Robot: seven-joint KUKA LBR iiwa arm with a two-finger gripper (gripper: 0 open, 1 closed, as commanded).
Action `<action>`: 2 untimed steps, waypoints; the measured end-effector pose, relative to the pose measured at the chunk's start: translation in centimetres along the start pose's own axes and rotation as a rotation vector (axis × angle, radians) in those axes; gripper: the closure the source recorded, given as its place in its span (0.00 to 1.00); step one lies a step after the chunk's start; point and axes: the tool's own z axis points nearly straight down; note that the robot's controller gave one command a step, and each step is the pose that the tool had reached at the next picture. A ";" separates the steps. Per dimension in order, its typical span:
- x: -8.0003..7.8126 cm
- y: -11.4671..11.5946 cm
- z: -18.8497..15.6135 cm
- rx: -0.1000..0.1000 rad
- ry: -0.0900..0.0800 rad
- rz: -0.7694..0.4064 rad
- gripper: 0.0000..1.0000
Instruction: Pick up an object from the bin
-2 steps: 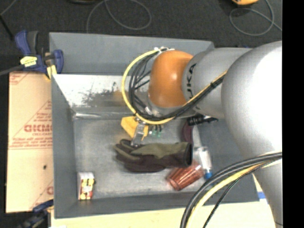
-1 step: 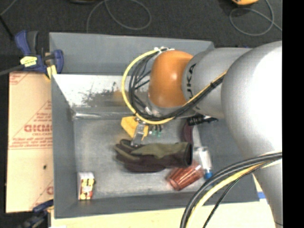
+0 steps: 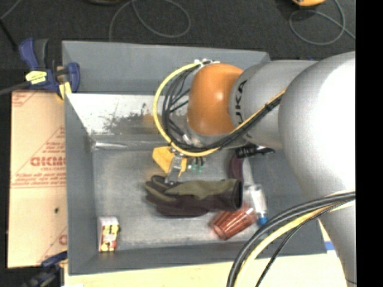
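Silver arm (image 3: 311, 118) first, reaching in from the right, orange wrist cover (image 3: 210, 99) and looped cables hanging over the middle of the bin. Grey metal bin (image 3: 81, 178) next, floor mostly bare on the left, loose things gathered toward the centre and right. Dark olive-and-brown glove (image 3: 197, 197) lying flat across the middle, cuff to the right, finger end to the left. Coppery ribbed cylinder (image 3: 232, 223) just near of the cuff, on its side. White tube (image 3: 256, 201) with a blue tip right of the cuff, close against the cylinder. Yellow piece (image 3: 161, 158) just far of the glove, partly hidden behind the wrist. Small yellow, red and white box (image 3: 108, 233) alone in the near left corner, well apart from everything else. Smallest of all, gripper (image 3: 175, 171), low at the glove's left end, at or just above the fabric; touching or not, hard to say. Open or closed: cannot tell from this angle. Nothing seen clamped or lifted.

Judging progress: approach apparently done, tool placed low over the glove. Grasp not confirmed, lift not begun, glove flat on the floor along with everything else. Left to do, by this reading: close on the fabric, then raise clear of the bin without dragging the yellow piece or the cylinder along.
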 end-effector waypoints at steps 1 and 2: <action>0.0 0.0 0.0 0.000 0.000 0.001 1.00; 0.0 0.0 0.0 0.000 0.000 0.001 1.00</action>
